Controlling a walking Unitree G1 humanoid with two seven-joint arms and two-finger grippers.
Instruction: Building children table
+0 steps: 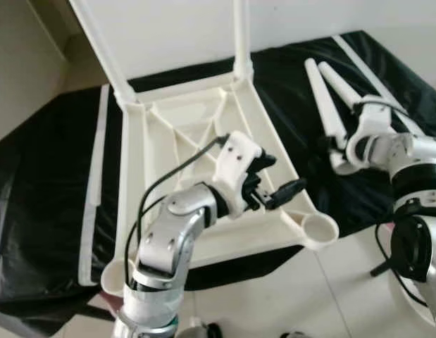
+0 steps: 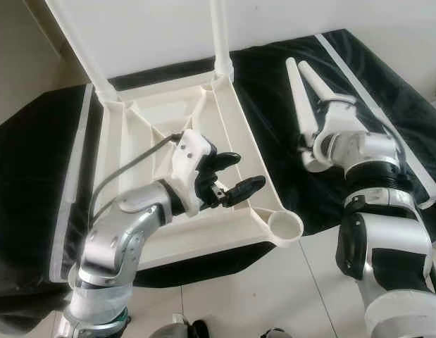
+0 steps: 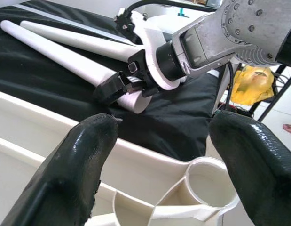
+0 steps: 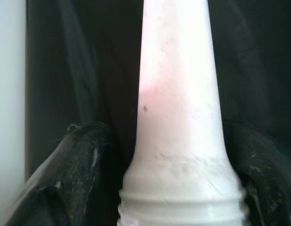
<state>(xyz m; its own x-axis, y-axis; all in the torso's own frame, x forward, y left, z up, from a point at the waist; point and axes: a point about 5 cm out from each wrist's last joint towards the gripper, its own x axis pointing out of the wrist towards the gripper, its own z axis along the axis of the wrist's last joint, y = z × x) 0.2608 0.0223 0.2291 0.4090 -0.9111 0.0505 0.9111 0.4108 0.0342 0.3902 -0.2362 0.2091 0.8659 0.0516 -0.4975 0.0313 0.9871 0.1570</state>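
Left wrist view shows my left gripper (image 1: pixel 274 176) with fingers (image 3: pixel 74 169) spread wide above the upturned table top (image 1: pixel 168 141), its empty corner socket (image 3: pixel 208 181) just beneath them. My right gripper (image 3: pixel 118 89) has its fingers open around the thick end of a white table leg (image 4: pixel 178 103) lying on the black sheet (image 1: pixel 41 183).

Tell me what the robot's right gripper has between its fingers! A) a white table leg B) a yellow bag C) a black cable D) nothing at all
A: the right gripper has its black fingers on either side of the thick end of a white table leg that lies on the black cloth.
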